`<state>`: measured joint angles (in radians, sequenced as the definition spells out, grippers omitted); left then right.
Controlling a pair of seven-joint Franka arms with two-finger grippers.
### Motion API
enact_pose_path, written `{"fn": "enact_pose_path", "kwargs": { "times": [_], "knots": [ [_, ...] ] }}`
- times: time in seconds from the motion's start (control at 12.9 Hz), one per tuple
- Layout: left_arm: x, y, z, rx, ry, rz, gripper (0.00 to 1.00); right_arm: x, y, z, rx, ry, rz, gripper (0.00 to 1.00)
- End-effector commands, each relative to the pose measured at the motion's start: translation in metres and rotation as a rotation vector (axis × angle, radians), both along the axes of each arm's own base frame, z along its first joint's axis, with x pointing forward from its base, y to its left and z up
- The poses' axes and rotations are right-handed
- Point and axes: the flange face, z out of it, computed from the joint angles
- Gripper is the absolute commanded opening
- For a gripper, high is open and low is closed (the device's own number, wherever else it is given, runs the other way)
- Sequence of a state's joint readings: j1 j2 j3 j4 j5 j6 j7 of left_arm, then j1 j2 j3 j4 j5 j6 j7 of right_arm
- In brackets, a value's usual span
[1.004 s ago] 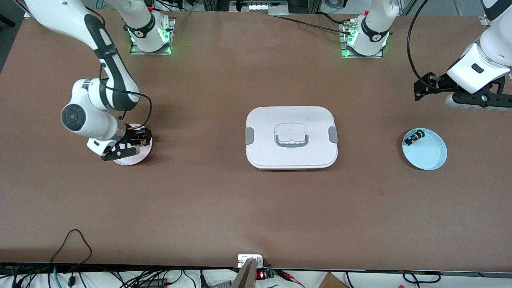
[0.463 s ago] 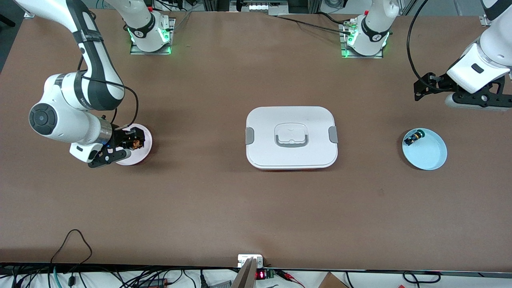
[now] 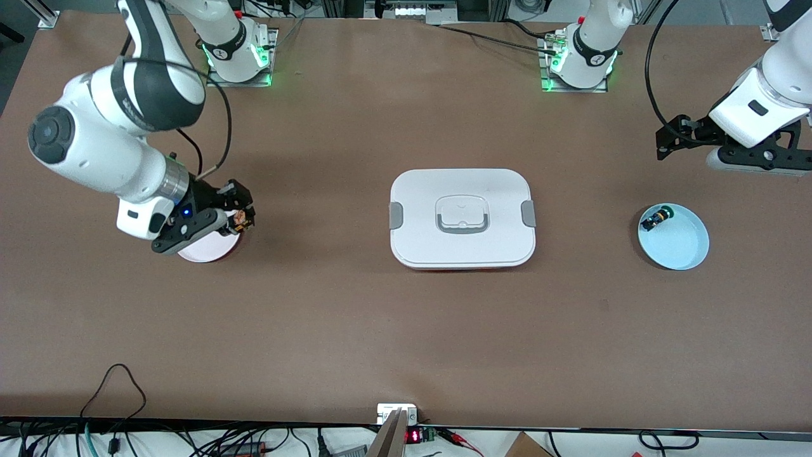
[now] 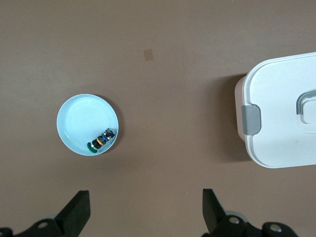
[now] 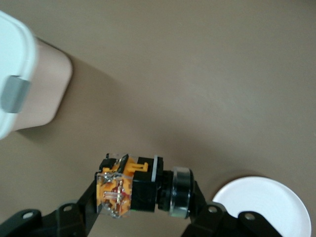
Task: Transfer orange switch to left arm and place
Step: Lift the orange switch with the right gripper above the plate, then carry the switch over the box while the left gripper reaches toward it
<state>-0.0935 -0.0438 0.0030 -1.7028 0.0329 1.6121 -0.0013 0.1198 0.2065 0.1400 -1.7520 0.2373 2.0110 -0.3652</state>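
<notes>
- Lifted since a second ago: your right gripper has risen off the small white round plate at the right arm's end, jaws clamped on the tiny black-and-orange push-button switch.
- Mid-table, the large flat white lidded box blocks the direct path; a low sweep would clip it.
- Left gripper waits apart above the pale blue round dish holding a green-capped switch.

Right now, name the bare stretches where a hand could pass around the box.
Bare tabletop runs between the box and the front camera's edge, and between it and the arm bases. Crowded: the pink plate under the right claw gripping the orange switch, and the blue plate near the open left claw.
</notes>
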Motion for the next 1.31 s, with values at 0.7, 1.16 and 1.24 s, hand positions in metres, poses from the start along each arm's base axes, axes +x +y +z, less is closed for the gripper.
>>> {"fn": "enact_pose_path", "kwargs": {
  "times": [0.7,1.16,1.24],
  "knots": [
    [0.012,-0.001,-0.040,-0.653,0.436,0.111,1.00,-0.057,0.123,0.080,0.366,-0.212,0.461,0.00],
    [0.031,-0.041,-0.081,-1.195,0.584,0.160,1.00,-0.065,0.180,0.069,0.765,-0.406,0.605,0.00],
    [0.031,-0.054,-0.087,-1.260,0.604,0.168,1.00,-0.068,0.192,0.069,0.842,-0.454,0.609,0.00]
  ]
}}
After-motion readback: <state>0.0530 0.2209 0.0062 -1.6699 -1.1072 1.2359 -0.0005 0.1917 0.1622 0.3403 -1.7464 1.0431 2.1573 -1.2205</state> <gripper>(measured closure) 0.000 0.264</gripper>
